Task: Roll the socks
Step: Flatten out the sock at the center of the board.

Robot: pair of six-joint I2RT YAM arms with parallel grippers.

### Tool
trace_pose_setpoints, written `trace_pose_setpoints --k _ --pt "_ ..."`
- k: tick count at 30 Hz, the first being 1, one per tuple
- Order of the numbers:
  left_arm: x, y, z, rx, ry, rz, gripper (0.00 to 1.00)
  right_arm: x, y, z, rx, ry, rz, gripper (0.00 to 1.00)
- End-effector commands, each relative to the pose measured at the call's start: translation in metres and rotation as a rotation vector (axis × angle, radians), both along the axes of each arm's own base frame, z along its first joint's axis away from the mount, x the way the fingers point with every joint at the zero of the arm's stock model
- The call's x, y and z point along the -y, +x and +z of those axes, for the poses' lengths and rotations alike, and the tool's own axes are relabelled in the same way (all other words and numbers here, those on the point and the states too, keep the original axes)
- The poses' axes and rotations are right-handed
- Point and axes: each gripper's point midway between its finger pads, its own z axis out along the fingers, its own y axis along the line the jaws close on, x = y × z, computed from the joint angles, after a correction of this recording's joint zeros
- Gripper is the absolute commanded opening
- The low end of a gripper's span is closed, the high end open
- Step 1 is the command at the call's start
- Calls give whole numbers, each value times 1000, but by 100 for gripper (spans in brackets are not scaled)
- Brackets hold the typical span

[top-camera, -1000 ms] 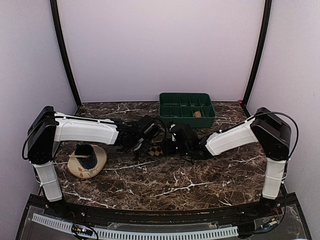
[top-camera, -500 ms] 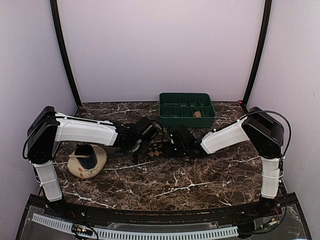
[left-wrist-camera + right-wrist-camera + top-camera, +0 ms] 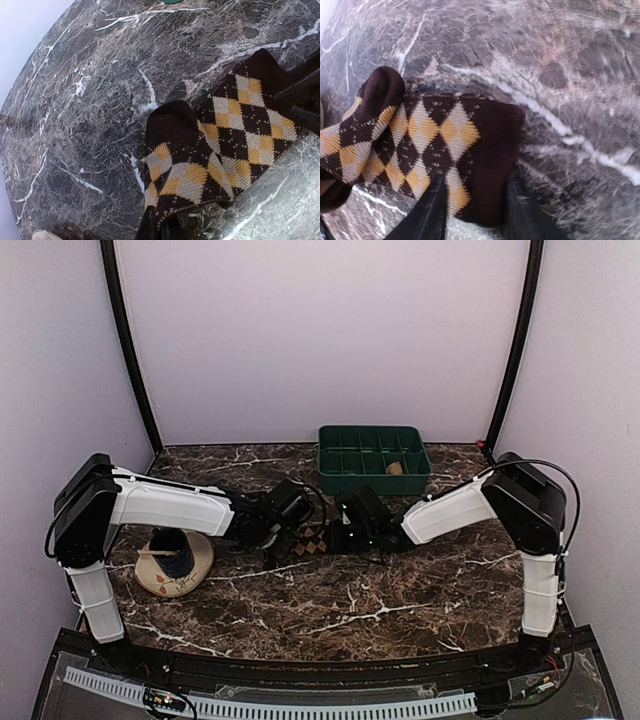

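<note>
Dish (image 3: 148, 578): far L on the marble table (image 3: 400, 610); a dark blue cup (image 3: 176, 552) stands on it.
L gripper (image 3: 159, 226): fingers nearly together, pinching the hem of the check sock (image 3: 220, 150).
Check sock: table centre, between both grippers; I see the L part doubled over and the R part flat.
R gripper (image 3: 475, 212): jaws apart, astride the sock's dark end, not clamped.
Green tray (image 3: 330, 455): at the back; a tan bundle (image 3: 396, 468) in a R compartment, too small for me to tell more.
</note>
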Motion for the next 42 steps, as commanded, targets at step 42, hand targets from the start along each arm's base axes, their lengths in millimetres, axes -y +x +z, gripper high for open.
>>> trace_pose_setpoints --k 42 --pt "62 -71 18 -130 -283 -248 34 179 -19 25 127 -210 -347 0"
